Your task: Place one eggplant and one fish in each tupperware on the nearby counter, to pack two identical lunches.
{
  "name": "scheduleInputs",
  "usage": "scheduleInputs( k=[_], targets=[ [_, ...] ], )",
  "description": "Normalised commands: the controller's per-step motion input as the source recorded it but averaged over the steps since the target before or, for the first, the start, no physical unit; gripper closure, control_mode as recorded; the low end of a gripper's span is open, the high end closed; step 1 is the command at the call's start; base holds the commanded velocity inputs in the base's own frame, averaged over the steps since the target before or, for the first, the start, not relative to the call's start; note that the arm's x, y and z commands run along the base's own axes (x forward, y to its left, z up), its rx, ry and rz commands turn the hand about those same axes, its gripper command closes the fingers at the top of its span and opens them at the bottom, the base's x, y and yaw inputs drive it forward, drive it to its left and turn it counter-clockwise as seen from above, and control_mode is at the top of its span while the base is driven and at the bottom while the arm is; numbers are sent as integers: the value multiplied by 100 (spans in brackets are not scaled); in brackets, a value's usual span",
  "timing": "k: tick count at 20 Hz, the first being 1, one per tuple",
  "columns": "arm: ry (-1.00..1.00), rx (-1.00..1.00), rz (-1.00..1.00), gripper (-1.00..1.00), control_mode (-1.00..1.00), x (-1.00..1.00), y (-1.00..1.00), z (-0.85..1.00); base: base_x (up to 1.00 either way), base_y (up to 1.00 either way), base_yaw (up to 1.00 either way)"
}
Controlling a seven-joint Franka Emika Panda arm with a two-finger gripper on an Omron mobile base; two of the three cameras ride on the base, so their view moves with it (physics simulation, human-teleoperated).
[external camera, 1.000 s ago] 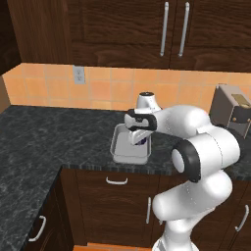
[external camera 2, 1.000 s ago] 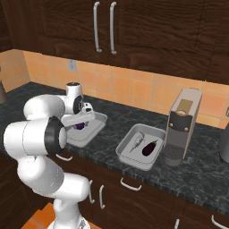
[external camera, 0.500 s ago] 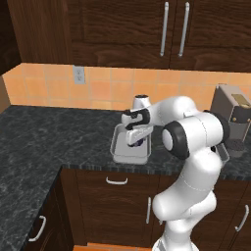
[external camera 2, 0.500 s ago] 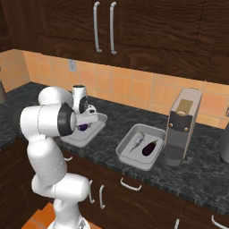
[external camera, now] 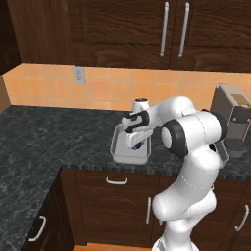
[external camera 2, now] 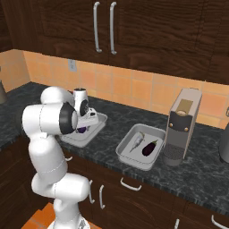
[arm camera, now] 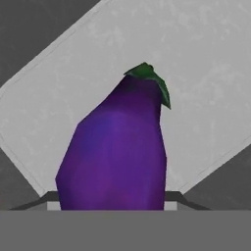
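Note:
A violet eggplant [arm camera: 115, 152] with a green cap sits between my fingertips, over the pale floor of the left tupperware [arm camera: 206, 59]. My gripper [external camera: 137, 141] is shut on this eggplant [external camera: 139, 145] and hangs low inside the left tupperware [external camera: 116, 151] on the dark counter [external camera: 49, 132]. From the right, the gripper [external camera 2: 85, 126] and a sliver of the purple eggplant [external camera 2: 82, 130] show over that tupperware [external camera 2: 101, 119]. The right tupperware [external camera 2: 127, 154] holds a silvery fish [external camera 2: 136, 142] and a near-black eggplant [external camera 2: 150, 148].
A brushed-metal coffee machine [external camera 2: 181, 127] stands just right of the right tupperware, also seen as the box [external camera: 233, 117] behind my arm. Dark wall cabinets [external camera: 147, 29] hang above the tiled backsplash. The counter turns a corner at the left [external camera: 24, 171].
My hand has dropped a little lower into the left tupperware with the eggplant in it, and my elbow has swung to the right. The right tupperware's contents have not moved.

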Motion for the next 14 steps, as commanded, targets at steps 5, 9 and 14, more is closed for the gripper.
scheduleInputs(
  k=[5, 9, 14],
  targets=[
    [0, -5, 0, -100, -100, 0, 6, 19, 0, 0, 0],
    [-1, -4, -2, -100, -100, 0, 0, 29, 0, 0, 0],
    [-9, 0, -6, -100, -100, -25, 0, 49, 0, 0, 0]
  ],
)
